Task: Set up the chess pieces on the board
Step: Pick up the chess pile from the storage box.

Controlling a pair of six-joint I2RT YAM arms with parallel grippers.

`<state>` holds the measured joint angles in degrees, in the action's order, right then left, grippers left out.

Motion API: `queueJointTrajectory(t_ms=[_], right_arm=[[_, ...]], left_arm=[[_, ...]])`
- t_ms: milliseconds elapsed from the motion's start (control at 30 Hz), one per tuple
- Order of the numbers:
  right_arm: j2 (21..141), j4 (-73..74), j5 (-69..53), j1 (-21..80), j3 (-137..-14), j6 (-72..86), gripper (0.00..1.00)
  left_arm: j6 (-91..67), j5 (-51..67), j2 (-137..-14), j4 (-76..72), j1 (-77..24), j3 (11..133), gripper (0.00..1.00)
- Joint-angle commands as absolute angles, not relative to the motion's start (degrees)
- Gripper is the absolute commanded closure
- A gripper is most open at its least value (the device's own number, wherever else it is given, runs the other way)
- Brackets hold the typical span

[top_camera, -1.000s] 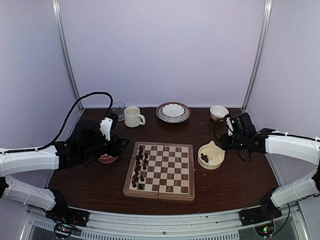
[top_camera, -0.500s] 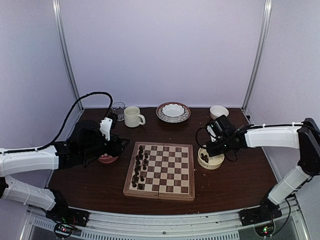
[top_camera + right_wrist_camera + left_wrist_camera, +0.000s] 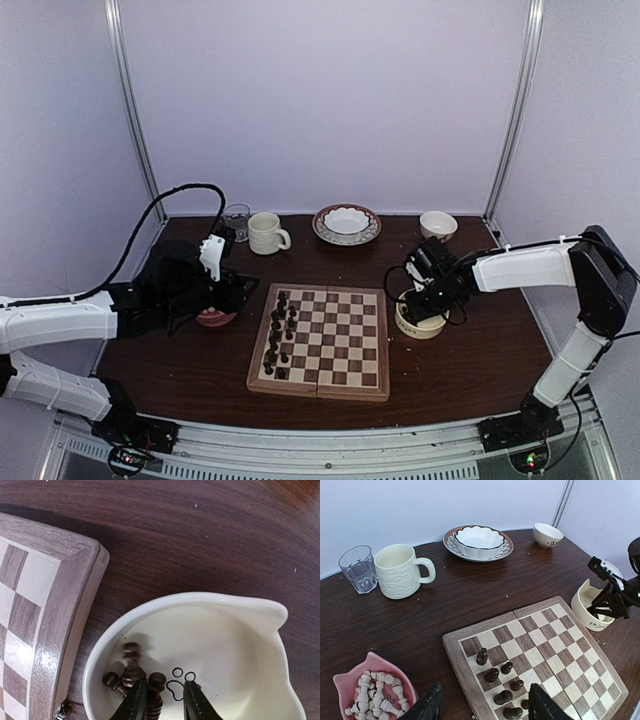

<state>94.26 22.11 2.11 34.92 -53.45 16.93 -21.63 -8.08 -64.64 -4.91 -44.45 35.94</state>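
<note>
The board (image 3: 330,340) lies mid-table, with several dark chess pieces (image 3: 280,330) in its two left columns. A few more dark pieces (image 3: 131,667) lie in the cream bowl (image 3: 225,630) just right of the board. My right gripper (image 3: 164,702) reaches down into that bowl, open. One dark piece (image 3: 156,690) stands between its fingers against the left one, with a gap to the right one. My left gripper (image 3: 487,710) hangs open over the board's left edge, holding nothing. Pale pieces (image 3: 372,695) fill a pink bowl (image 3: 370,657) left of it.
Along the back stand a glass (image 3: 237,218), a cream mug (image 3: 266,233), a patterned dish (image 3: 346,224) holding a white bowl, and a small bowl (image 3: 437,224). The board's right half has no pieces.
My right arm has swung left from beside the cream bowl to over it and dipped its fingers inside, jaws narrowing. The left arm has not moved.
</note>
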Motion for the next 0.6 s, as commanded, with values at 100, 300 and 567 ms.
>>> queueJointTrajectory(t_ms=[100, 300, 567], right_arm=[[97.07, 23.94, 1.79, 35.18, -55.84, 17.73, 0.71], [99.38, 24.47, 1.54, 35.18, -56.86, 18.09, 0.72], [91.65, 20.58, 2.17, 35.16, -53.12, 17.44, 0.87]], left_arm=[[-21.71, -7.84, -64.46, -5.76, -44.15, 37.53, 0.41], [-21.71, -7.74, -64.43, -5.69, -44.2, 37.53, 0.41], [-21.88, -7.47, -63.82, -5.63, -44.21, 37.53, 0.41]])
